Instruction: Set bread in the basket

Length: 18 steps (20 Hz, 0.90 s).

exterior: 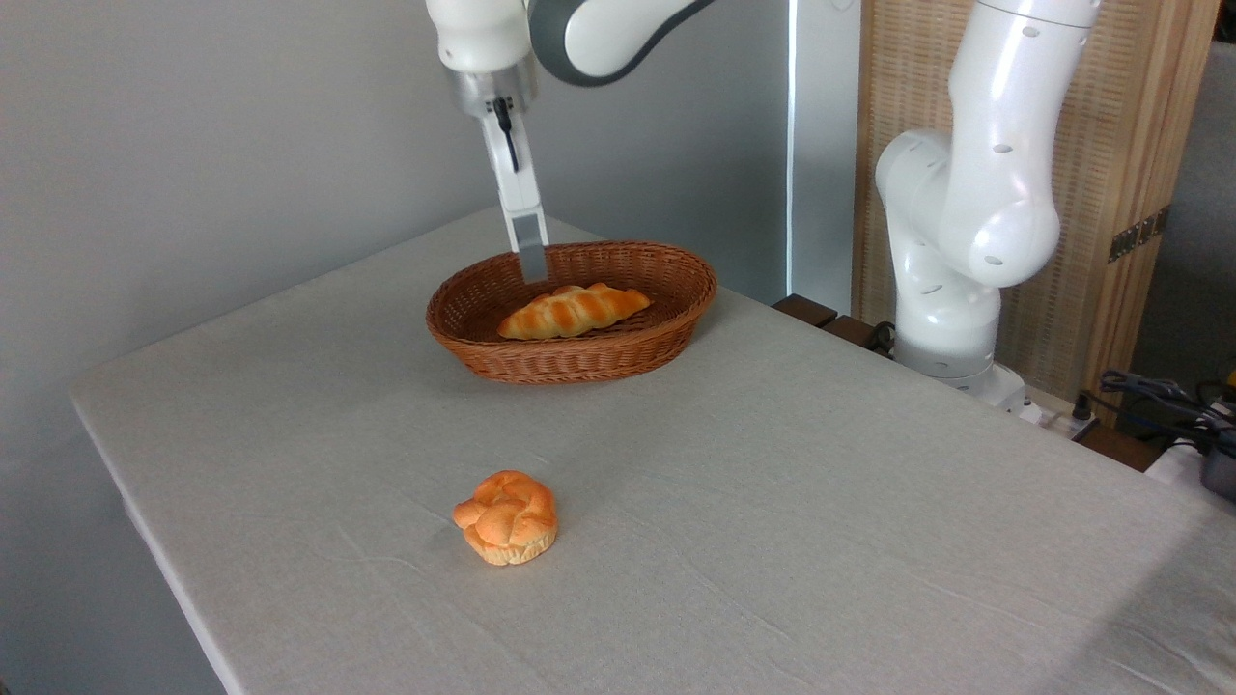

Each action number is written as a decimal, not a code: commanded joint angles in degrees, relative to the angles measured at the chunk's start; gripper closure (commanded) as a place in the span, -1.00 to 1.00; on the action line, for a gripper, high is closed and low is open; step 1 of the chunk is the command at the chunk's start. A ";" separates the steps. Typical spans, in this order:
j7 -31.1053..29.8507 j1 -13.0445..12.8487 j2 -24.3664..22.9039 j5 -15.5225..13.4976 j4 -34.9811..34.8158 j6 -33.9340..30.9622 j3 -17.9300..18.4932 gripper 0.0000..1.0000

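The bread [575, 311], a long braided golden-orange loaf, lies inside the oval reddish-brown wicker basket [666, 333] at the back middle of the table. It rests on the basket floor, angled from lower left to upper right. My gripper [530, 263] hangs just above the basket's back-left rim, up and to the left of the bread and apart from it. Nothing is held in it. I see it edge-on as a single narrow finger [528, 236], so the gap between the fingers is hidden.
A small round knotted bun [508, 516] sits on the tablecloth near the front, well apart from the basket. The arm's white base [951, 280] stands at the table's right side, with cables [1159, 396] at the far right. The table's left edge [145, 541] runs diagonally.
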 commanded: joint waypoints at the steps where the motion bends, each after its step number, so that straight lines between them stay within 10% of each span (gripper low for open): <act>1: -0.33 -0.12 2.38 1.02 10.44 -8.24 6.62 -1.00; 10: -0.42 0.49 5.98 9.46 22.32 -11.95 17.27 -1.00; 14: -0.42 16.71 7.92 9.72 25.76 -13.71 8.07 -1.00; 18: -2.51 20.71 11.77 15.50 30.13 -18.44 5.94 -1.00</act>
